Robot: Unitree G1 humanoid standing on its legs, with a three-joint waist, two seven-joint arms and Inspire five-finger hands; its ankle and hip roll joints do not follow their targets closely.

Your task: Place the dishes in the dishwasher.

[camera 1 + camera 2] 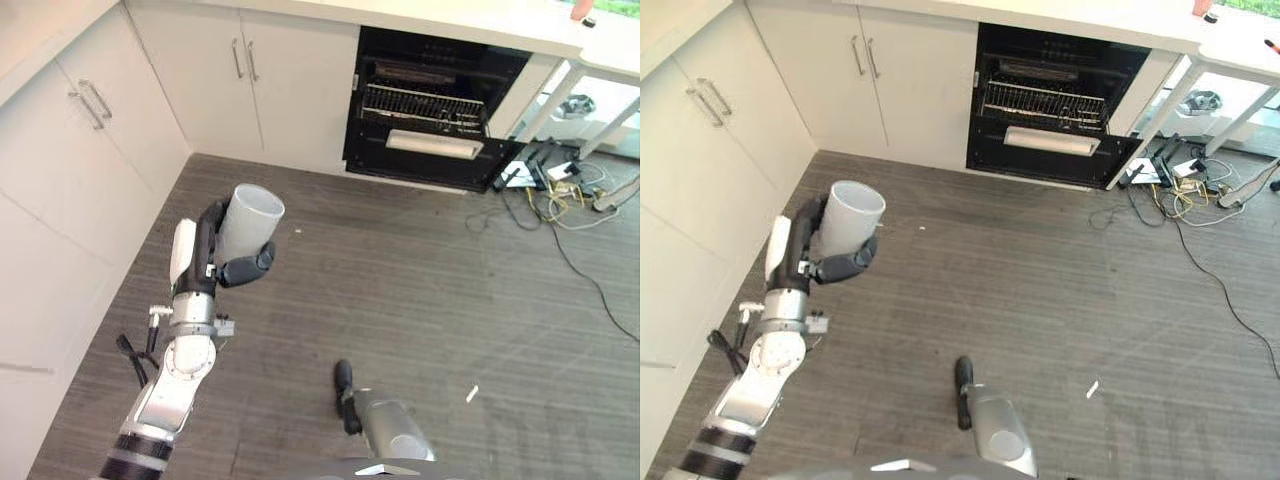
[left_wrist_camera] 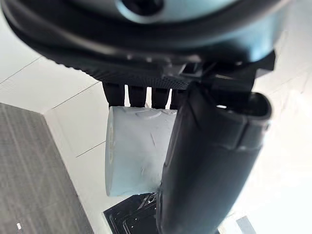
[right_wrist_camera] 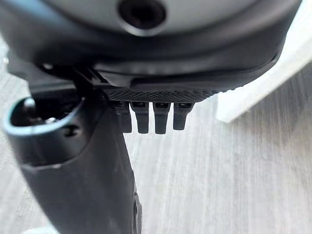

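Observation:
A pale grey cup (image 1: pixel 248 222) stands upright in my left hand (image 1: pixel 205 250), held up over the floor near the left cabinets. The fingers wrap its far side and the thumb (image 1: pixel 245 268) crosses its front; the left wrist view shows the cup (image 2: pixel 136 146) clamped between them. The dishwasher (image 1: pixel 430 110) stands open in the back wall under the counter, a dark cavity with a wire rack (image 1: pixel 425 103) pulled partly out, well beyond the cup. My right hand (image 1: pixel 344 385) hangs low near my body, fingers straight and holding nothing.
White cabinets (image 1: pixel 80 150) run along the left and the back wall. Loose cables (image 1: pixel 560 195) and white table legs (image 1: pixel 600 135) lie right of the dishwasher. A small white scrap (image 1: pixel 472 393) lies on the grey wood floor.

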